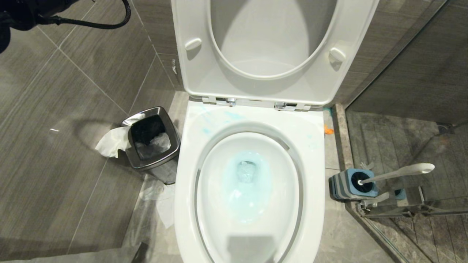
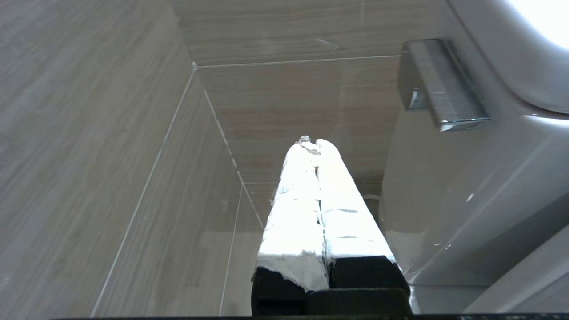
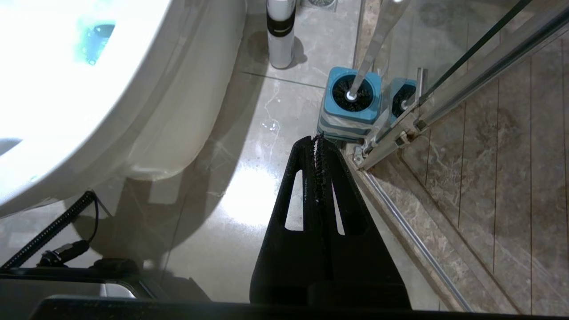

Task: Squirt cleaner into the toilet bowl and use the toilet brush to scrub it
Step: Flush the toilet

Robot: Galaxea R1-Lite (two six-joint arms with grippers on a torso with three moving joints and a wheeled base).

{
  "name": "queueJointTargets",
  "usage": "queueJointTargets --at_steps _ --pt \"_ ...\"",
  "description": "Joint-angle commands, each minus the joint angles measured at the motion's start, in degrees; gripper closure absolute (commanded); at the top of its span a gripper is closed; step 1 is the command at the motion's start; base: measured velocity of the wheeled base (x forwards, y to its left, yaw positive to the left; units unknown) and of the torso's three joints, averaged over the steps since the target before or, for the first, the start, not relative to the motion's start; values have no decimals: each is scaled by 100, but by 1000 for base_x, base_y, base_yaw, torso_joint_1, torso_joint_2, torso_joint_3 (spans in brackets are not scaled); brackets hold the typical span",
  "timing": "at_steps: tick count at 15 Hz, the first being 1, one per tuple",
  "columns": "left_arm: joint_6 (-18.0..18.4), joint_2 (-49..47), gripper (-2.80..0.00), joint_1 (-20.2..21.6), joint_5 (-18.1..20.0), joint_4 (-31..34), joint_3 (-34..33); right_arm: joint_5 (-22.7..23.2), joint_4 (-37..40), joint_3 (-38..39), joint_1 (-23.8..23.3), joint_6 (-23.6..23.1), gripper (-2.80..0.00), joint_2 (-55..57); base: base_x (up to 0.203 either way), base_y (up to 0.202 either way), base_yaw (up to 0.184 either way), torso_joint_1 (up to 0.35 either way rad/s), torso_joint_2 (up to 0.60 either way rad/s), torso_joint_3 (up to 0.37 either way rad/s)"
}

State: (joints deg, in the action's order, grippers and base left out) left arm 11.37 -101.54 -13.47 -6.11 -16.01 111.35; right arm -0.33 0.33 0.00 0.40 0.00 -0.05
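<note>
Left gripper (image 2: 313, 144) raised beside toilet bowl (image 1: 314, 153) tank, fingers pressed together, empty. Right gripper (image 3: 318, 142) likewise closed, near toilet brush (image 1: 398, 172). Bowl water tinted by cleaner (image 1: 246, 190).

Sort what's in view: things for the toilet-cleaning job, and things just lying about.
For the job: toilet bowl, blue cleaner tinting its water, toilet brush standing in its holder.
Lying about: steel bin, tissue beside it.

My left gripper (image 2: 314, 144) has long fingers wrapped in white tape over black bases. My right gripper (image 3: 319, 141) is black, slotted, with toothed inner edges. A black cable (image 1: 109, 23) loops at upper left.
</note>
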Motion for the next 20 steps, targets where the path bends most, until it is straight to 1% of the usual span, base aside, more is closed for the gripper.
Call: queueJointTargets --at_steps 1,6,10,15,17,20 --pt "5 -7 0 -6 -4 -8 10 -2 2 0 4 0 0 5 0 0 0 -1 4 -90" --pt "32 -8 0 -15 -1 -349 10 -2 2 0 4 0 0 5 0 0 0 0 2 -181" --pt "49 -24 0 -62 31 -1018 1 -2 2 0 4 0 0 5 0 0 0 -1 6 -108" --pt "58 8 0 -68 31 -1089 5 -2 2 0 4 0 0 5 0 0 0 0 0 0" --pt "15 2 0 -197 38 -1169 17 -2 2 0 0 0 0 5 0 0 0 0 0 0" --pt "-4 2 0 -374 36 -1541 27 -2 2 0 4 0 0 5 0 0 0 0 0 0"
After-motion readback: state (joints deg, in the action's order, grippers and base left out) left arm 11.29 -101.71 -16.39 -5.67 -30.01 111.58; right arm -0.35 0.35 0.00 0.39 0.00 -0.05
